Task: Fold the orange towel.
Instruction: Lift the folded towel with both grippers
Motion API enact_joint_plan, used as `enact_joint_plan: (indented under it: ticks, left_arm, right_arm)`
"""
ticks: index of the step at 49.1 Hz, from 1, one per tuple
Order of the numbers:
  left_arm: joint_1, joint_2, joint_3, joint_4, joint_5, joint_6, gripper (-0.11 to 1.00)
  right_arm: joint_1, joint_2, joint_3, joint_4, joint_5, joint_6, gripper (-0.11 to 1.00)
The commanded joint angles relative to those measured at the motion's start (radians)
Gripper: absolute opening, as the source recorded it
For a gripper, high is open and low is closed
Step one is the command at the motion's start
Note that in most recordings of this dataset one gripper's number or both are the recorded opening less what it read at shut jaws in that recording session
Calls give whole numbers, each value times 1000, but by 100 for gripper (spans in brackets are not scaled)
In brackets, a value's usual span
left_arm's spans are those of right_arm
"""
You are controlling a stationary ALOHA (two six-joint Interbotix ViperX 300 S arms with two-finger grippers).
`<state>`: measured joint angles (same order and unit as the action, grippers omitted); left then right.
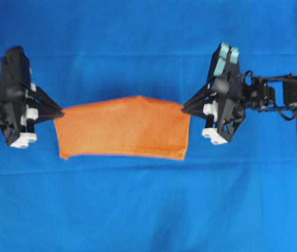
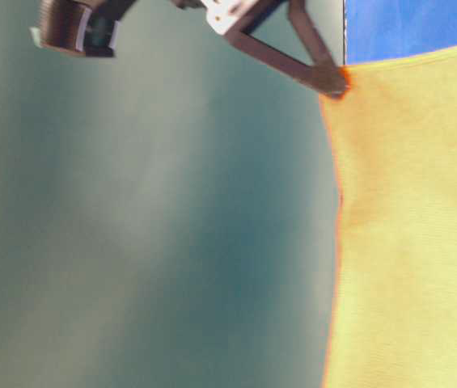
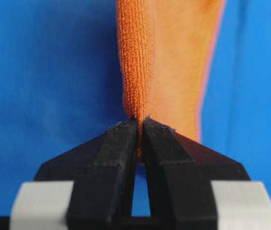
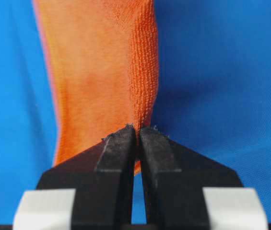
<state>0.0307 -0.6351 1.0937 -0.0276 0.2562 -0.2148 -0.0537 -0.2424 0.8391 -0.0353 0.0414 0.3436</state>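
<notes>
I've got both grippers, left (image 1: 59, 112) and right (image 1: 185, 109), fingers pinching the orange towel (image 1: 124, 131) at frame-center corners, keeping it taut for a clean fold.

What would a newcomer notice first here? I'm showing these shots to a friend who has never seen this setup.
The bright orange towel stands out at the middle, stretched between two black arms over a blue cloth. The left gripper pinches its left corner and the right gripper its right corner. Each wrist view shows the jaws shut tight on orange fabric, with the towel hanging between them.
</notes>
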Motion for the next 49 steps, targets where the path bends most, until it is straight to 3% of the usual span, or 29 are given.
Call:
enact_joint_plan:
  ticks: [1,13,22,35,49]
  left_arm:
    - [0,-28,-20,0,-5,-2,2]
    - [-2,-31,-20,0,-15,-5,2]
    - [-43,-3,-25,0,-97,-8,2]
    - [-175,153,-98,0,-301,-2,2]
    - [-242,402,-293,0,-354,15,2]
  right_arm:
    - [5,-38,-20,-2,0,0,3]
    - [5,-40,-21,-2,-3,0,3]
    - [-11,-38,-23,-3,-3,0,3]
    - [-137,-20,-46,-26,3,-3,3]
    - [-281,46,-127,-107,0,-5,3]
